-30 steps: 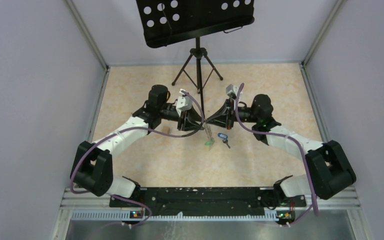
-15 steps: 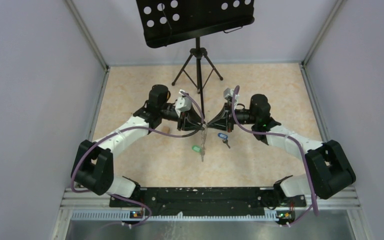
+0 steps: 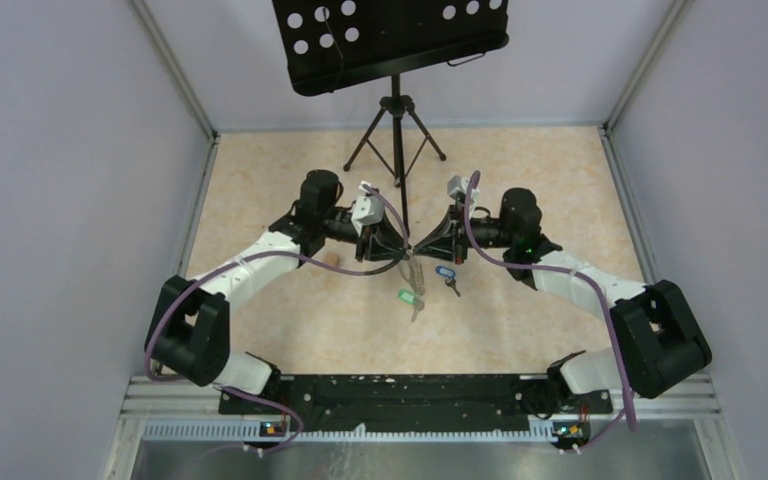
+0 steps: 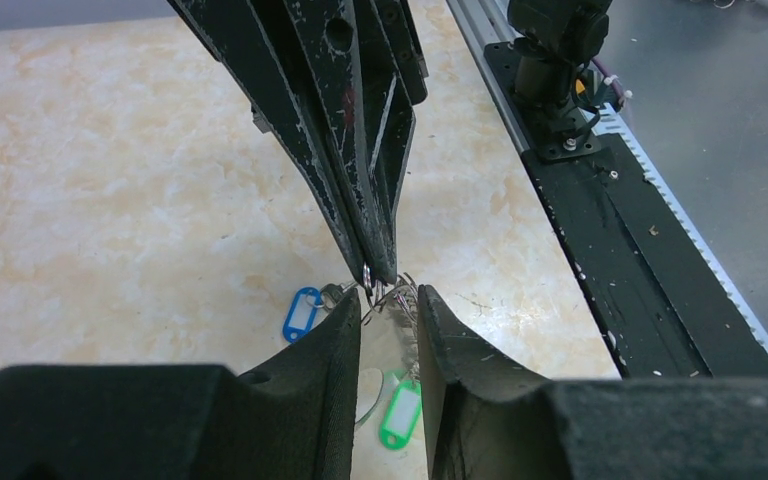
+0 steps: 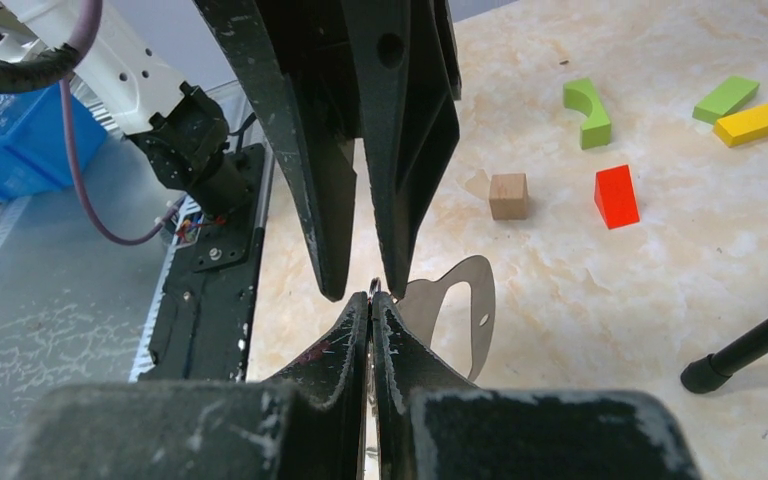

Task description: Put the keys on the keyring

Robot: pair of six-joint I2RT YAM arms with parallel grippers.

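Observation:
My two grippers meet tip to tip above the middle of the table. The right gripper (image 5: 372,298) is shut on the thin metal keyring (image 4: 372,280), pinching it at its fingertips. A short chain (image 3: 415,272) hangs from the keyring, and the green-tagged key (image 4: 400,413) dangles at its lower end just over the table. My left gripper (image 4: 390,300) stands open, its fingers either side of the keyring and chain with a gap still showing. Beside them, the blue-tagged key (image 3: 446,273) lies on the table.
A black music stand's tripod (image 3: 396,130) stands behind the grippers, one foot (image 5: 700,375) close on the right. Loose blocks lie beyond: green (image 5: 587,110), yellow (image 5: 756,122), red (image 5: 615,195) and a wooden cube (image 5: 508,195). The black base rail (image 3: 410,390) runs along the near edge.
The chain and green-tagged key have swung left and then back under the grippers. The left jaws have narrowed around the keyring. The right gripper has stayed shut.

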